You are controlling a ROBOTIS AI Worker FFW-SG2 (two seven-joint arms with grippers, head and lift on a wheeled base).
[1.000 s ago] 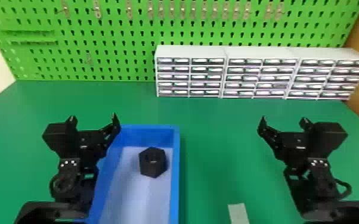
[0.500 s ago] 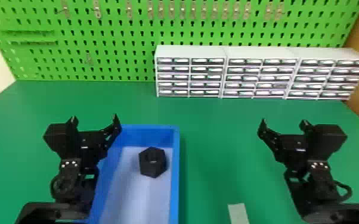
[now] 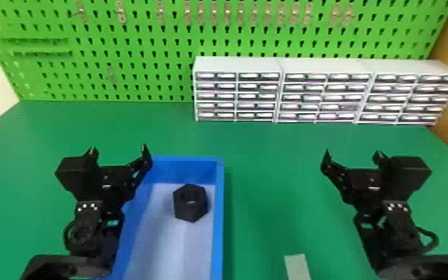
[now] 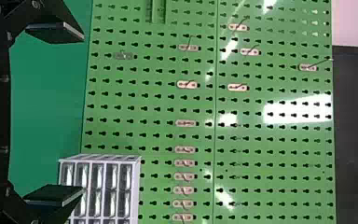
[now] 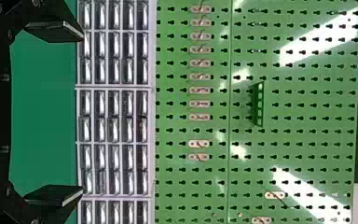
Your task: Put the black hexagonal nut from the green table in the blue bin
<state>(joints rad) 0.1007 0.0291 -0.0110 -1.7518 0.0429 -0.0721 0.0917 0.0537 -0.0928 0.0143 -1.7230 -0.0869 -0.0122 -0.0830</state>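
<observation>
1. The drawers [image 3: 320,96], beyond the bin [image 3: 218,223] and to its right, had pale patches on their fronts; whether these were labels could not be told, and any writing was too small to read.
2. White dots [image 3: 88,206] marked the left arm just left of the bin, and similar ones marked the right arm, well apart from the bin's right side.
3. The nut [image 3: 190,203] was in the bin, towards its far end and nearer the right wall than the left. It was black and six-sided.
4. Its hole faced up, so the axis through it looked roughly upright. One corner pointed towards the bin's near end and another towards the far wall. It looked about as long as wide, so a long axis could not be told.
5. The bin's own long axis ran away from the robot.
6. The left claw [image 3: 118,147] was by the bin's far left corner, its fingers spread apart with a gap between.
7. The right claw [image 3: 353,152] was well to the right of the bin, its fingers likewise apart.
8. A pale strip [image 3: 297,266] lay on the green surface [image 3: 271,167], right of the bin.
9. Beyond the bin stood the green pegboard [image 3: 141,44], with small hooks [image 3: 240,15] on it.
</observation>
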